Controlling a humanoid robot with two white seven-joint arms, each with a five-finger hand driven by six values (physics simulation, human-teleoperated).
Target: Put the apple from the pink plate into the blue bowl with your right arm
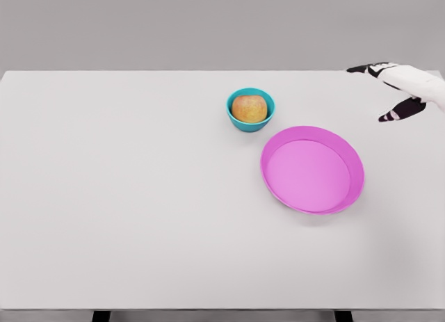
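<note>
A yellow-red apple (249, 108) sits inside the small blue bowl (238, 120) at the table's centre back. To the bowl's lower right lies the pink plate (313, 200), with nothing on it. My right hand (393, 92) hovers at the far right edge, well right of the bowl and above the plate's far side. Its fingers are spread and hold nothing. The left arm does not show.
The white table (139, 197) stretches wide to the left and front of the bowl and plate. Its front edge runs along the bottom of the view, with two dark legs below.
</note>
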